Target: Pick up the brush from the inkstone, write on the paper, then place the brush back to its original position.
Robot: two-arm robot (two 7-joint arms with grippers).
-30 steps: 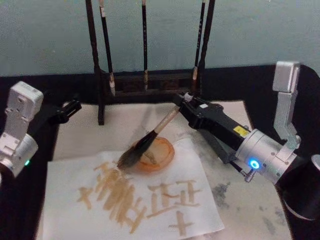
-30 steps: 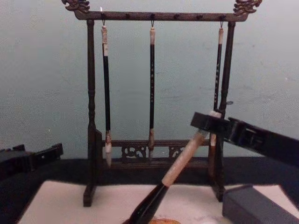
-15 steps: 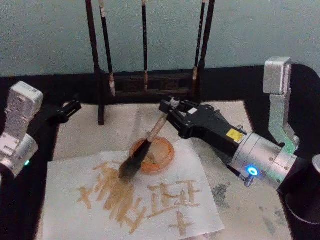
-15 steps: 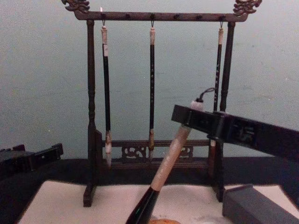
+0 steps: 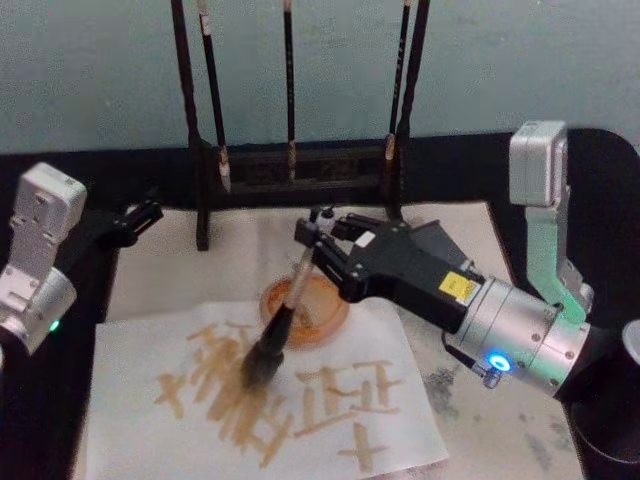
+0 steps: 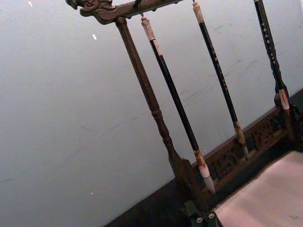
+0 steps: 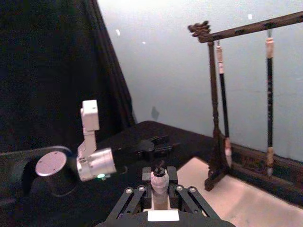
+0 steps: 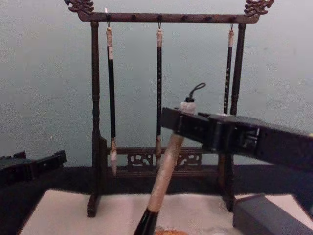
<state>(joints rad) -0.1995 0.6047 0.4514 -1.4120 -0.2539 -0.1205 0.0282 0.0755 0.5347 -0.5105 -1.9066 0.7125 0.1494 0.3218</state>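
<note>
Clamped in right tool (image 5: 318, 240) near its cap: tilted brush (image 5: 284, 312), bristles seemingly touching paper (image 5: 400, 420) beside orange dish (image 5: 326, 304). Parked far left: left tool (image 5: 140, 215), grip unclear.

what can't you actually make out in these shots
Head view: the brush bristles are blurred, so contact with the paper is unclear.
Chest view: the bristles are cut off by the bottom edge, as is part of the inkstone.
Head view: the orange dish sits partly behind the brush.
The right gripper holds the brush; the left gripper is parked at left.
</note>
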